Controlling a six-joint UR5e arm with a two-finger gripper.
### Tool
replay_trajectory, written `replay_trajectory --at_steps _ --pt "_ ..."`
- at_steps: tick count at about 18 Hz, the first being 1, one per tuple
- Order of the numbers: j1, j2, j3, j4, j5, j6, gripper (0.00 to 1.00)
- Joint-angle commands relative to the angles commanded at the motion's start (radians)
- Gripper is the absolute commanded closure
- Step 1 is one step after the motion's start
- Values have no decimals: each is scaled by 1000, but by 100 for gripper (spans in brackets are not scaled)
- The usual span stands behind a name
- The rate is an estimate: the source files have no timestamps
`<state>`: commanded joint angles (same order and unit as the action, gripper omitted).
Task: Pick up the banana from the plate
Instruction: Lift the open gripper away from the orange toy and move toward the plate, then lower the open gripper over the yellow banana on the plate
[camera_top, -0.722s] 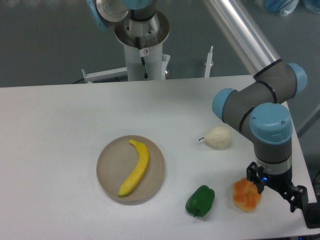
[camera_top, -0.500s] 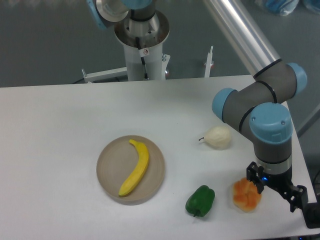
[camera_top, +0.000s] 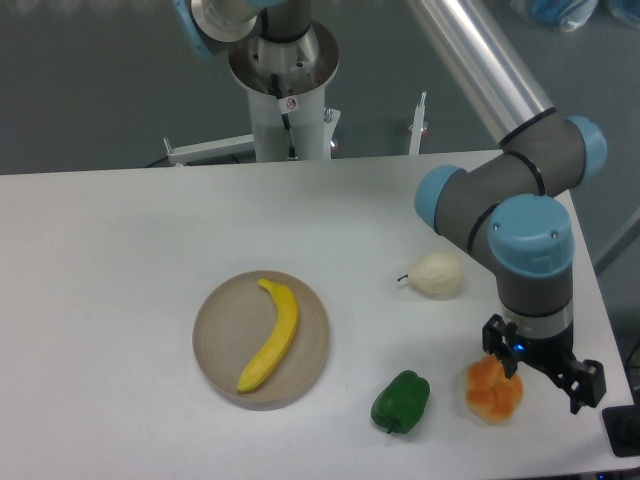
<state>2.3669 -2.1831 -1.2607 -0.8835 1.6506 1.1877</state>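
Banana (camera_top: 272, 335) unmoved on plate (camera_top: 215, 358); gripper (camera_top: 541, 370) has shifted slightly left.

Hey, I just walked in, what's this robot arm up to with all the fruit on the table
Nothing is being held yet. The banana lies untouched on the plate at the left. The arm's claw hangs far off at the right edge of the table, right beside the bread roll. A green pepper and a pale pear sit between them.

A curved yellow banana (camera_top: 272, 335) lies flat across the round beige plate (camera_top: 216, 350).
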Motion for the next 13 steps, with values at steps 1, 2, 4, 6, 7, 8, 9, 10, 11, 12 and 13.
replay_trajectory --at_steps 1,2,4,6,7,8,9,10,11,12,13 --pt "-9 32 -31 -27 -27 -105 0" --pt "-12 63 -52 -82 -81 -185 0" --pt "-29 117 -97 -167 -130 -287 0" --pt "-55 160 -161 -181 -150 -388 0" --pt "-67 173 -183 -181 -153 -416 0" --pt "-81 180 -201 -178 -155 -437 0" --pt "-107 181 -227 -172 -155 -471 0" --pt "-123 181 -244 -166 -157 -490 0" --pt "-144 181 -259 -160 -157 -535 0" --pt "-162 181 -276 -155 -157 -571 0" --pt "-175 181 -301 -141 -155 -603 0"
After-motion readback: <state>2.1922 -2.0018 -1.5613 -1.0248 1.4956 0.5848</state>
